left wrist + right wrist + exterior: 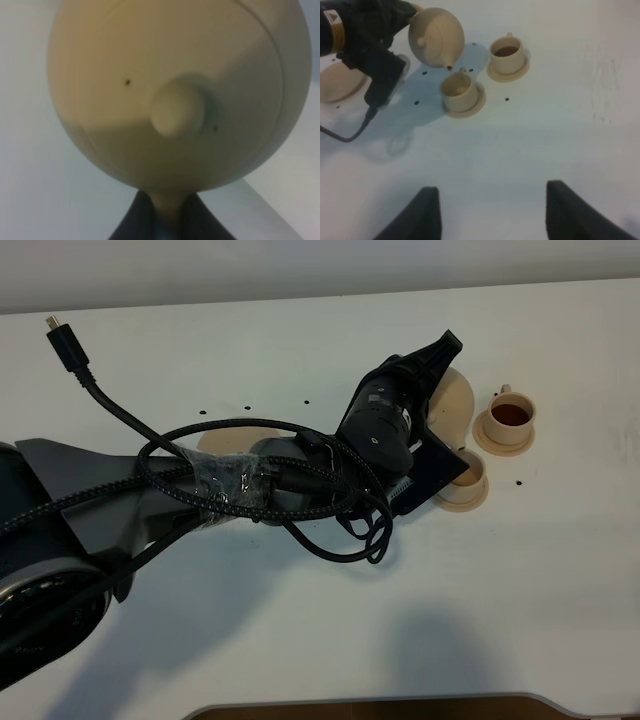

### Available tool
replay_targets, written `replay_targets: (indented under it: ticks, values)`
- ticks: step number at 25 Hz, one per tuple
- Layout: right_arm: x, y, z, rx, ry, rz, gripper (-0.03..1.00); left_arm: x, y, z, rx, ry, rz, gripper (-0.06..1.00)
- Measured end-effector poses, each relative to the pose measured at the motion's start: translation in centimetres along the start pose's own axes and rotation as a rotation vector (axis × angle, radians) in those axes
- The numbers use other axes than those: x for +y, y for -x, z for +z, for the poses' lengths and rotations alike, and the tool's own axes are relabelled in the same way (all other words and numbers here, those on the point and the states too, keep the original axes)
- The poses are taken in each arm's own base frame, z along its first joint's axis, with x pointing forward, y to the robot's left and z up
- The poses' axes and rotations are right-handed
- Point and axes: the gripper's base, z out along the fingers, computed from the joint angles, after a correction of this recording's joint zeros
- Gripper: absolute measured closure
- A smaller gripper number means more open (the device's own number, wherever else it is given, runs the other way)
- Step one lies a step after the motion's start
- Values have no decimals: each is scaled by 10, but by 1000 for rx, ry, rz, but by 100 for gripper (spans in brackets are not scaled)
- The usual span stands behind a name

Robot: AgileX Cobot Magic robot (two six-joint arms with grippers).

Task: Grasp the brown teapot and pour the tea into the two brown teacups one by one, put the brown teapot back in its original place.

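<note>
My left gripper (pixel 428 390) reaches across to the right and is shut on the loop handle of the brown teapot (pixel 458 405). The teapot is lifted and tilted. In the right wrist view its spout points down over the nearer teacup (pixel 457 90), which stands on its saucer. In the left wrist view the teapot (pixel 175 90) fills the frame, with its handle pinched between the fingers (pixel 135 220). The farther teacup (pixel 510 418) holds dark tea. The wide saucer (pixel 215 443) is empty, partly behind cables. My right gripper (pixel 490 215) is open and empty above bare table.
A black cable with a loose plug (pixel 65 340) loops over the left arm. Small dark specks (pixel 247 407) dot the white table (pixel 560 570). The nearer cup (pixel 468 480) is partly hidden by the left gripper in the exterior view.
</note>
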Motion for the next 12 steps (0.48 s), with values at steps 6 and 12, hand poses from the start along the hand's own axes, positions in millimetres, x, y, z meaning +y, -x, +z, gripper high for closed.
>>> replay_targets:
  ticks: [6,12]
  values:
    - [0,0,0,0,0,0,49,0,0,0,-5,4,43,80]
    - [0,0,0,0,0,0,49,2,2,0,-18,26,102,80]
